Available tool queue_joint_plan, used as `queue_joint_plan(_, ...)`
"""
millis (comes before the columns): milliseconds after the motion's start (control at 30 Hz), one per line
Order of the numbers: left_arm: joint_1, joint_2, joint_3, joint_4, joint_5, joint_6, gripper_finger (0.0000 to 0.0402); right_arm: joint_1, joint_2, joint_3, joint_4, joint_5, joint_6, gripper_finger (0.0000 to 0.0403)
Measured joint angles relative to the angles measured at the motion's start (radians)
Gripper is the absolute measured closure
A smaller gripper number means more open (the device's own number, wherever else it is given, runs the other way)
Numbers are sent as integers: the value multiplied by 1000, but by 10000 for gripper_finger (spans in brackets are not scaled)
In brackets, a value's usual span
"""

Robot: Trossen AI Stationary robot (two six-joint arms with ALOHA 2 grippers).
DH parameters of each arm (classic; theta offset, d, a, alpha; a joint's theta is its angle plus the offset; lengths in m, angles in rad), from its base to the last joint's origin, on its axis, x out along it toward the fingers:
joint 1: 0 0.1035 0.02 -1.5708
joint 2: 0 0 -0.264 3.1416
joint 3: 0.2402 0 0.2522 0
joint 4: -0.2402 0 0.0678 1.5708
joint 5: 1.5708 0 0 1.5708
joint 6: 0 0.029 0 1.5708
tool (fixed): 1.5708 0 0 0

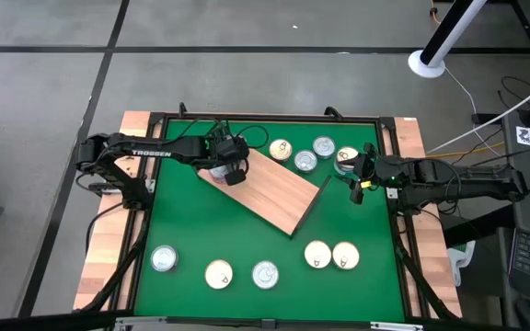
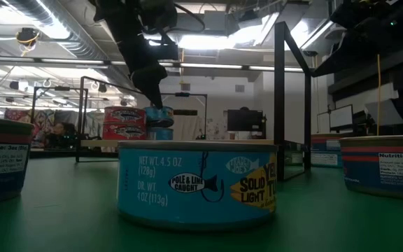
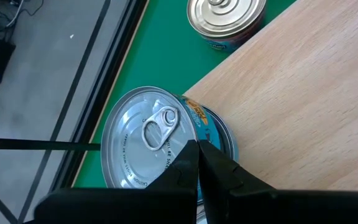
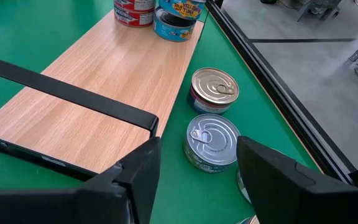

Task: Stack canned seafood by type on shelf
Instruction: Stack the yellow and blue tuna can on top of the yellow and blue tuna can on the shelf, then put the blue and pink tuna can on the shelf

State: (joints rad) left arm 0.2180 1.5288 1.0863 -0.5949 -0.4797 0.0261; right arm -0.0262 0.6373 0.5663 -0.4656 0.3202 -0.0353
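The left pincer [image 1: 233, 175] hangs over the far-left corner of the shelf [image 1: 279, 193], its fingers [image 3: 194, 165] pressed together with nothing between them. Directly below its tips sits a blue-labelled tin [image 3: 157, 146] with a silver pull-tab lid, standing on another blue tin at that corner of the board; the tips lie over the lid's edge, though contact cannot be confirmed. In the right wrist view a red-labelled tin [image 4: 133, 11] stands just beside it on the same end of the board. The left arm [image 1: 155, 152] reaches in from the left edge of the green surface [image 1: 191, 239], roughly level, with the wrist bent down.

The right pincer [image 1: 359, 179] waits near the right side, fingers [image 4: 135, 171] spread and holding nothing, above the mat just off the shelf's right end. At least 4 tins lie beyond it along the far edge, among them a silver-lidded tin [image 4: 212, 140] and a gold-lidded tin [image 4: 214, 89], touching or nearly so, beside the board.

5 more tins stand on the near part of the mat, well apart from both pincers: 1 at the left [image 1: 164, 258], 2 in the middle, 2 touching at the right [image 1: 331, 255].
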Motion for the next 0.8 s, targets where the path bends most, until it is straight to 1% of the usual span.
queue_joint_plan(167, 0, 0, 0, 0, 0, -22, 396, 0, 0, 0, 0, 0, 0, 191)
queue_joint_plan(400, 0, 0, 0, 0, 0, -69, 362, 0, 0, 0, 0, 0, 0, 191)
queue_joint_plan(600, 0, 0, 0, 0, 0, -71, 335, 0, 0, 0, 0, 0, 0, 191)
queue_joint_plan(800, -6, 0, 0, 9, 0, -72, 316, 0, 0, 0, 0, 0, 0, 191)
